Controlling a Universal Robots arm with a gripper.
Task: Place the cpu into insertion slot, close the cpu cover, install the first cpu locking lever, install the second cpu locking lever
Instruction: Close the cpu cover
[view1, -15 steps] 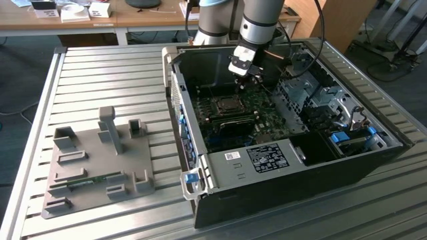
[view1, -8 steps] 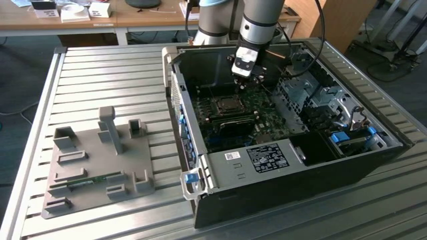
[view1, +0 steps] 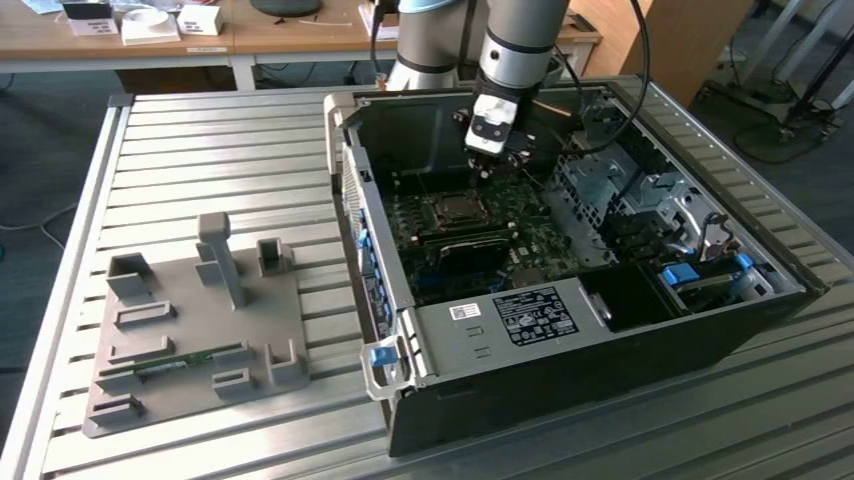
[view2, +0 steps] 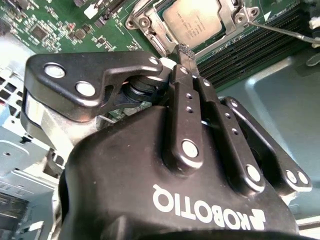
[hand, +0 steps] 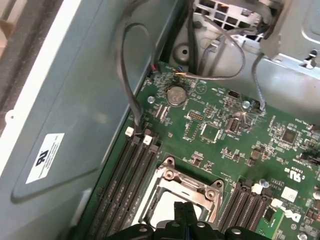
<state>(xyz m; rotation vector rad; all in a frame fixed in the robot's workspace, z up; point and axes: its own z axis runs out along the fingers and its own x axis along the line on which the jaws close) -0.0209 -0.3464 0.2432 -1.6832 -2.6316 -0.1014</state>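
The cpu (view2: 192, 20) lies flat in its socket on the green motherboard (hand: 220, 125), its silvery top showing through the window of the cpu cover (view2: 231, 15). The cover (hand: 192, 182) lies down over the chip in both wrist views. A thin metal locking lever (view2: 282, 31) sticks out from one corner of the socket, lifted off the board. My gripper (view2: 184, 50) is shut with nothing between its fingers, and its tip hovers just over the socket's edge (hand: 185, 210). In the exterior view the gripper (view1: 518, 165) reaches down into the open case, behind the socket (view1: 447, 210).
The open computer case (view1: 561, 330) lies on a slatted metal table (view1: 214, 150). Memory slots (hand: 127, 180) flank the socket, and loose cables (hand: 125, 75) hang near the case wall. A drive cage (view1: 627, 190) stands at the exterior view's right. A grey fixture plate (view1: 187, 330) lies at its left.
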